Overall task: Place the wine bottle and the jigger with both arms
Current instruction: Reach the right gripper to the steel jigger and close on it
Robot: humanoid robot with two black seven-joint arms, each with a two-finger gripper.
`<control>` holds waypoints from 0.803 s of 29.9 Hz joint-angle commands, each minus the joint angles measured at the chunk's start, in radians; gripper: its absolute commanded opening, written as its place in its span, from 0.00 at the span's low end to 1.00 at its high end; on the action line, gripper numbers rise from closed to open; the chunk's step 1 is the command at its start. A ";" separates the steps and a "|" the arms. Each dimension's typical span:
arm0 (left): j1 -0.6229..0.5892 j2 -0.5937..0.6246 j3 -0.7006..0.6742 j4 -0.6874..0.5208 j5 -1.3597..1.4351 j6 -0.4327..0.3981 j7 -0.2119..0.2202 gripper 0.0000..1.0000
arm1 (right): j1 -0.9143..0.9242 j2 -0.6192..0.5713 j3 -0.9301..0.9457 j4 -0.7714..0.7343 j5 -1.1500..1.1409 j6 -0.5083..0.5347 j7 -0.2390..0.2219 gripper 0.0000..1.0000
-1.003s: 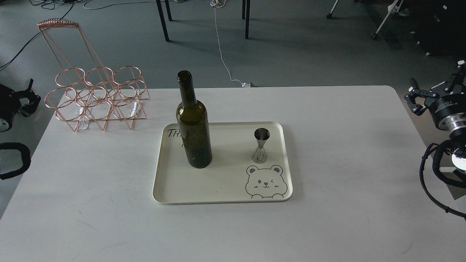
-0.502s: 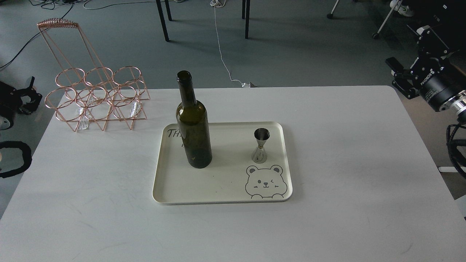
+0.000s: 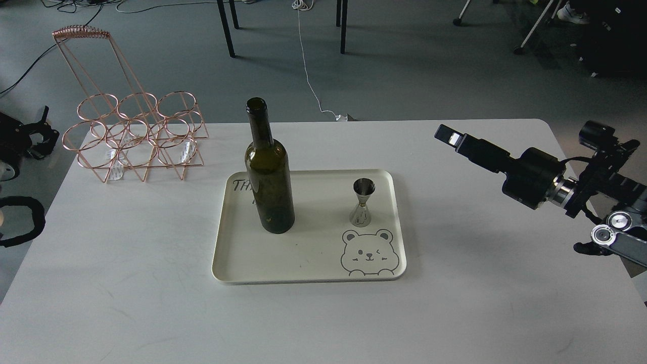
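Jigger (image 3: 362,201): upright on the right part of the cream tray (image 3: 308,273), apart from the wine bottle (image 3: 268,174) standing on its left part.
Right gripper (image 3: 450,135): nearer arm; jigger lies to its left and lower; cannot tell if its fingers are parted.
Right arm pose: stretched leftward over the table (image 3: 480,283), holding nothing.
Left gripper (image 3: 35,136): off the table's left edge, state unclear.
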 commanded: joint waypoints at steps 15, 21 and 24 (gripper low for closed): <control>0.002 0.001 0.000 0.000 0.000 0.000 -0.002 0.98 | 0.062 0.276 -0.239 -0.318 -0.323 -0.145 0.000 0.98; 0.005 -0.002 0.000 0.000 0.000 0.000 -0.002 0.99 | 0.068 0.397 -0.271 -0.405 -0.363 -0.150 0.000 0.98; 0.005 -0.008 0.000 0.000 0.000 0.000 -0.002 0.99 | 0.076 0.448 -0.304 -0.450 -0.377 -0.186 0.000 0.97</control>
